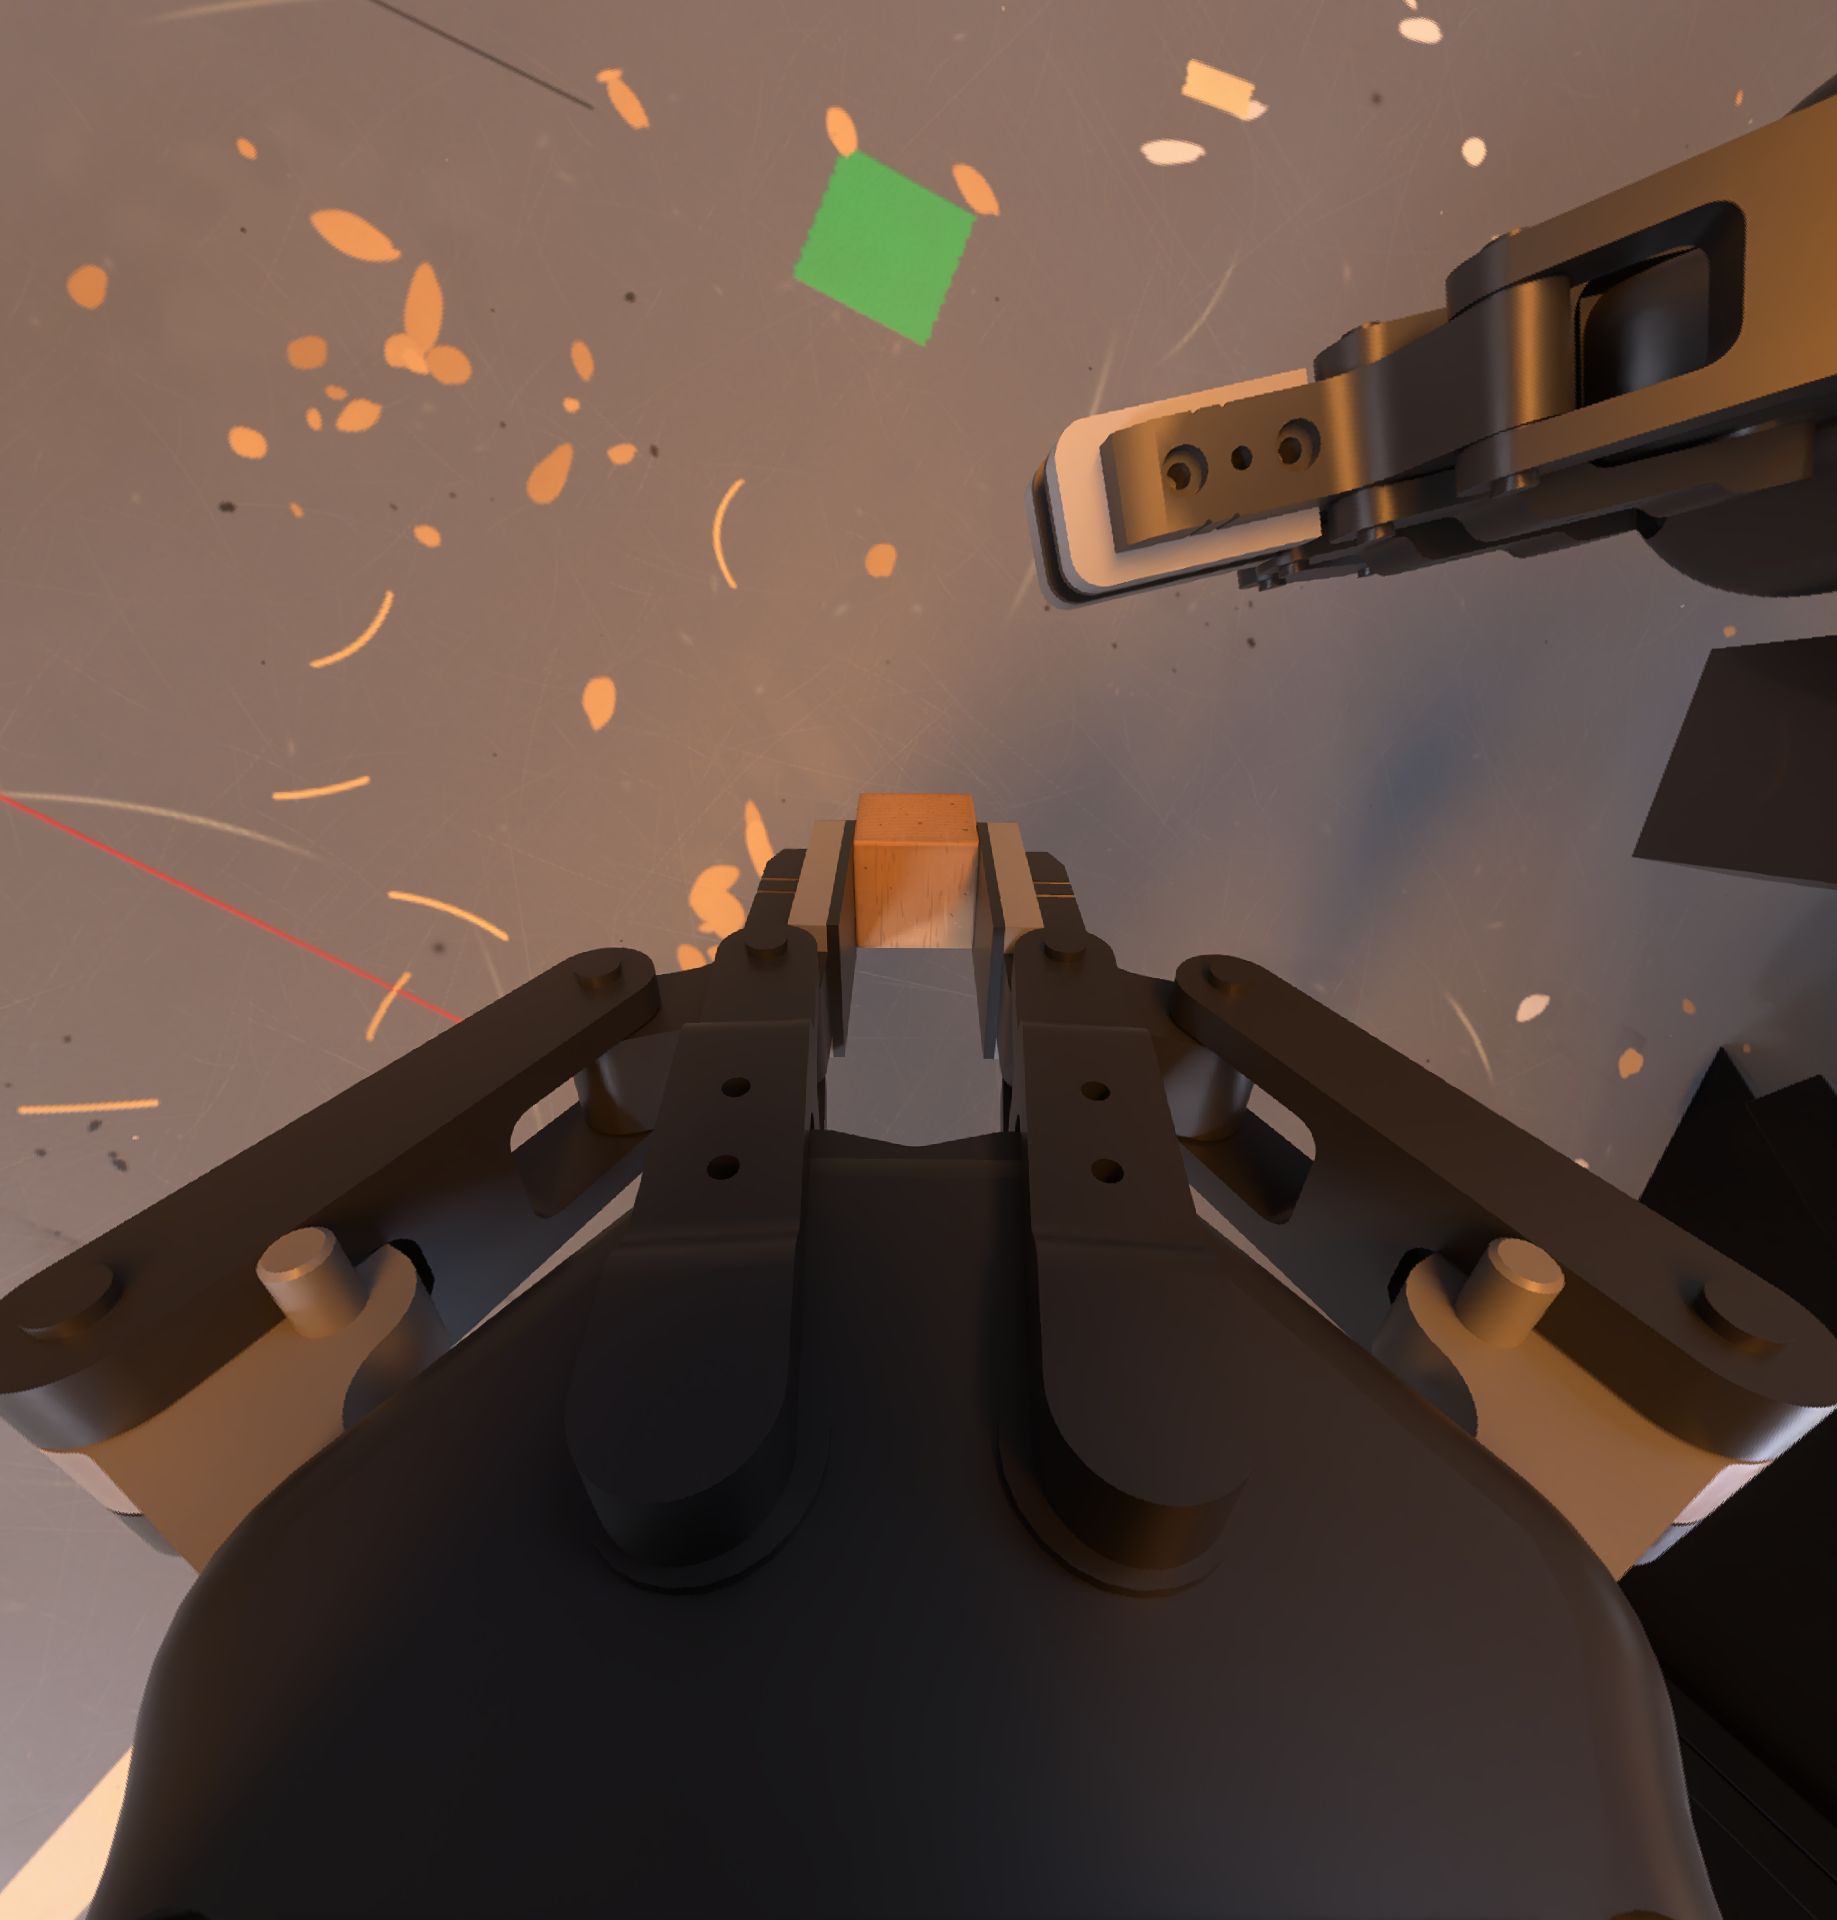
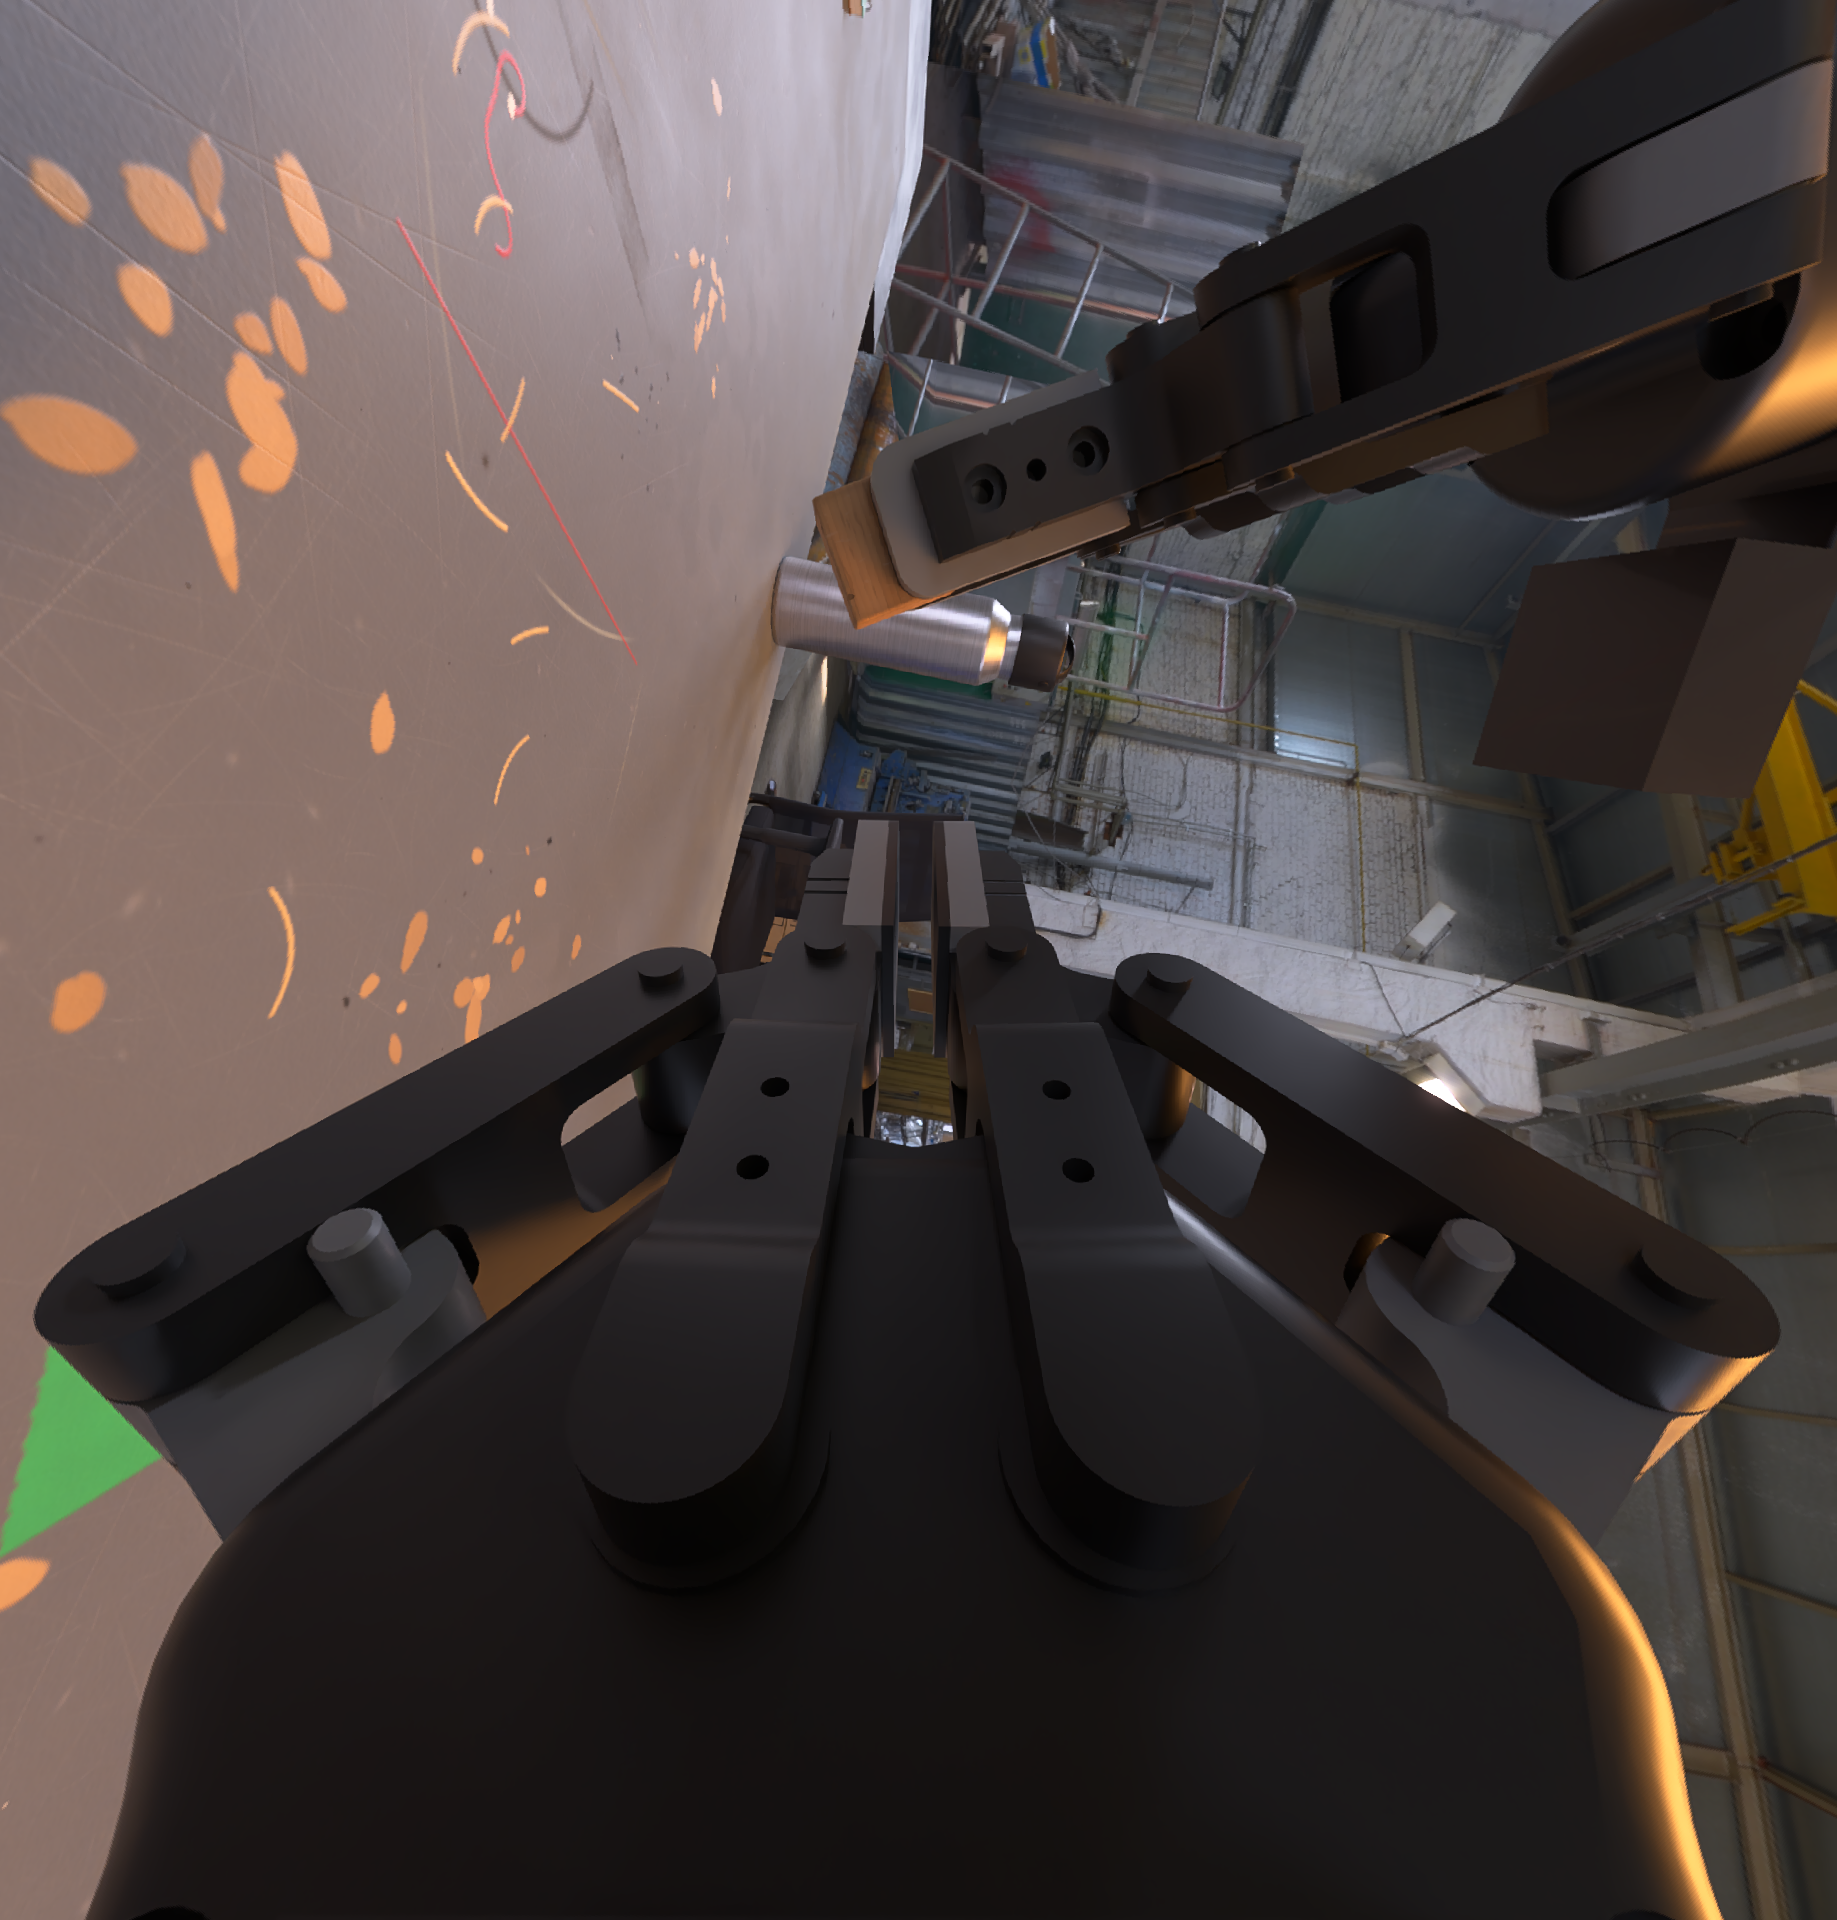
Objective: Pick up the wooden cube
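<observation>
My left gripper (image 1: 914, 883) is shut on the wooden cube (image 1: 912, 868), a small light-brown block held between the two pads at the fingertips. In the right wrist view the left gripper (image 2: 872, 551) shows side-on at the upper right with the cube (image 2: 854, 556) at its tip, a little off the grey table (image 2: 374, 623). My right gripper (image 2: 916, 873) is shut and empty, pointing past the table's edge. It also shows in the left wrist view (image 1: 1059, 520), off to the right of the cube and apart from it.
A green square patch (image 1: 883, 244) lies flat on the scratched, orange-flecked table (image 1: 270, 644); it also shows in the right wrist view (image 2: 62, 1455). A metal bottle (image 2: 924, 639) stands near the table's edge, behind the held cube. A factory hall lies beyond.
</observation>
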You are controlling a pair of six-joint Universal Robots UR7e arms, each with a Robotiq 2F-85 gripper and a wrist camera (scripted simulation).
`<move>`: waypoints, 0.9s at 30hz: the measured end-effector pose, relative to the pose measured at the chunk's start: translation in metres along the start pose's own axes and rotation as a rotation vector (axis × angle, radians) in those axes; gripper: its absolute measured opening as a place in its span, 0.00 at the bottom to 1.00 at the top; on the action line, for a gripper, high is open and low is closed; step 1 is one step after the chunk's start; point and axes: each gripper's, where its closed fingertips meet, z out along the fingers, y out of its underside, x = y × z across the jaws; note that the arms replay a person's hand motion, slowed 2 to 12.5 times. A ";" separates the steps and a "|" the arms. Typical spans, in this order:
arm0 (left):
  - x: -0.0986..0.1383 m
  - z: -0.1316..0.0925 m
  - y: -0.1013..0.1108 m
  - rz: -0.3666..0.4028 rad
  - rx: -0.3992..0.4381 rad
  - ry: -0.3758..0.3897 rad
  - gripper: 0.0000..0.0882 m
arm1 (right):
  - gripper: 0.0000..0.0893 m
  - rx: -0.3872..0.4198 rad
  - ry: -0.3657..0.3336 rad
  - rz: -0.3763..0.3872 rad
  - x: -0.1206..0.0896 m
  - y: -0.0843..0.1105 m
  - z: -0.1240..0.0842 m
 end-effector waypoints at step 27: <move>0.001 0.001 0.004 0.012 -0.027 0.000 0.23 | 0.07 0.026 -0.007 -0.021 -0.003 -0.005 -0.001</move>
